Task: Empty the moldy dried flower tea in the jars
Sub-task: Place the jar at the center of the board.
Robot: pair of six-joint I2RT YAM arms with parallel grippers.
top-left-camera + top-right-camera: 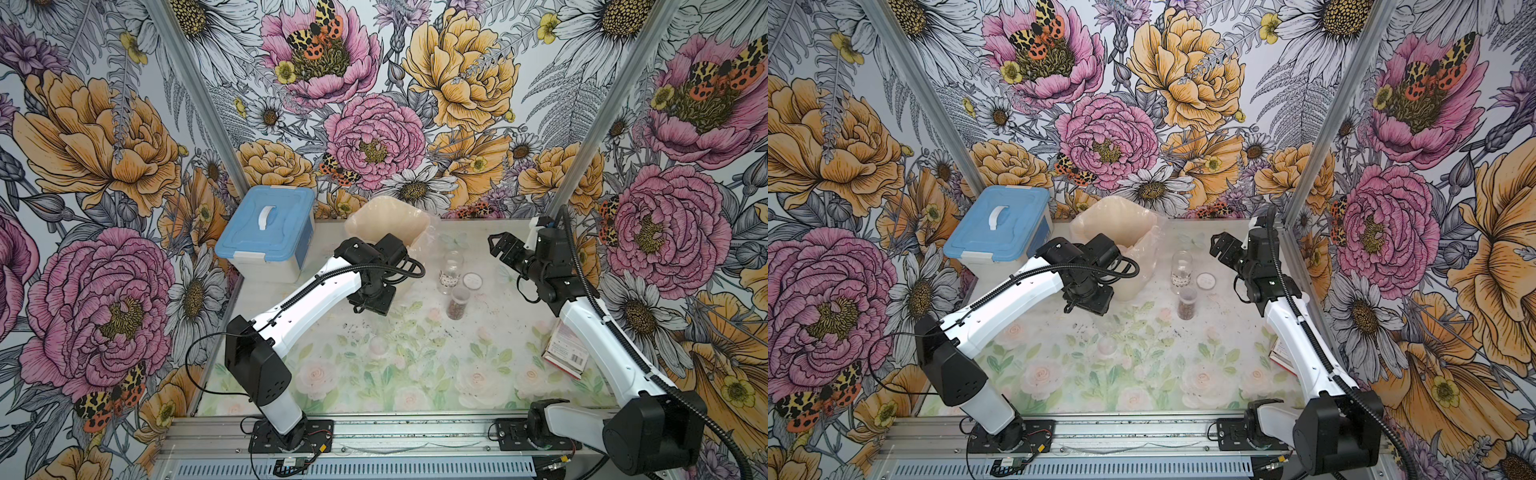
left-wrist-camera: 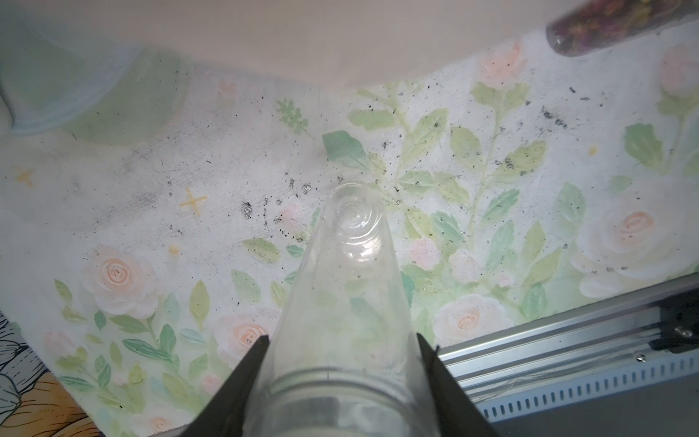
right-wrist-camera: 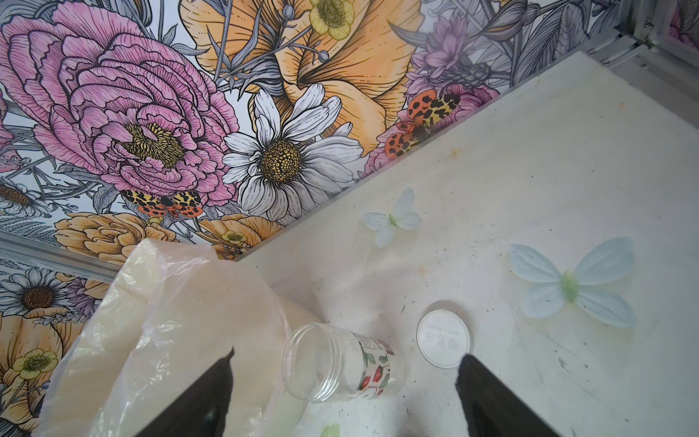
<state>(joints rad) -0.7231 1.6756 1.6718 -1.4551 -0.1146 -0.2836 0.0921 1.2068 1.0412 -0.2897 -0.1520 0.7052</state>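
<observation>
The jars (image 1: 1181, 272) are spread across the desk (image 2: 151, 189). Leftmost, a clear empty jar (image 2: 348, 302) is clamped between the fingers of the left gripper (image 2: 342, 337) above the desk, near the beige plastic bag (image 1: 386, 224). To its right the labelled jar (image 1: 451, 270) stands open and empty. Just in front of it a small jar (image 1: 458, 301) holds the moldy dried flower tea (image 1: 456, 311). A loose lid (image 1: 472, 281) lies beside both. Farther right, the right gripper (image 1: 498, 245) hovers, fingers wide apart, holding nothing.

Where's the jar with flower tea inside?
In both top views, the tea-filled jar stands right of centre, close in front of the labelled jar and lid.
</observation>
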